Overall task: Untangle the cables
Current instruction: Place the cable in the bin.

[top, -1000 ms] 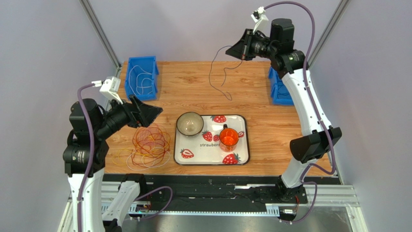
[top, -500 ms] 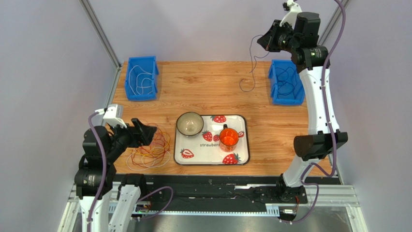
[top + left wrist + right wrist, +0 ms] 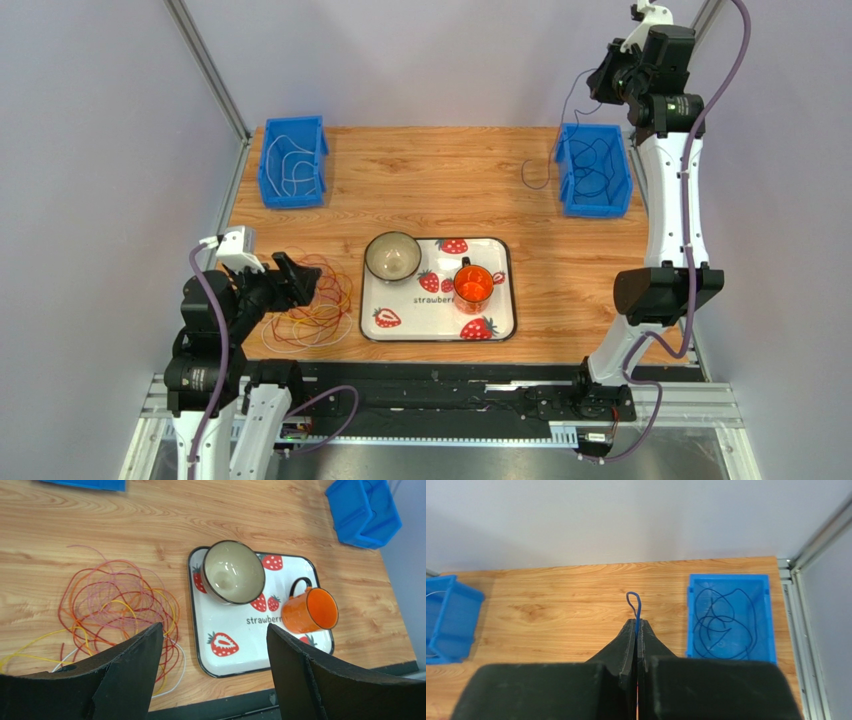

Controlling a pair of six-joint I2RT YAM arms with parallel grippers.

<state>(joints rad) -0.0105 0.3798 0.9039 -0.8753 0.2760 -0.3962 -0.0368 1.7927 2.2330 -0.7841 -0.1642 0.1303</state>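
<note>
The right gripper (image 3: 636, 626) is up high at the table's 2 o'clock, jaws pressed together on a single dark cable (image 3: 638, 611) whose tail hangs to the wood just at 9 o'clock of the right blue bin (image 3: 596, 211), probably so the strand can join the dark coils lying in that bin. The left gripper (image 3: 215, 630) hovers well above the table at 8 o'clock, jaws spread and holding nothing, over the tangle of cables (image 3: 117, 602) in red, orange, yellow, pink and white, seemingly lined up for the next pick. A left blue bin (image 3: 292, 201) at 10 o'clock holds a white strand. The wood-grain table (image 3: 430, 180) also carries a strawberry tray (image 3: 440, 340) with bowl (image 3: 392, 256) and orange mug (image 3: 472, 285) at 6 o'clock; pale lilac walls and metal posts enclose it
</note>
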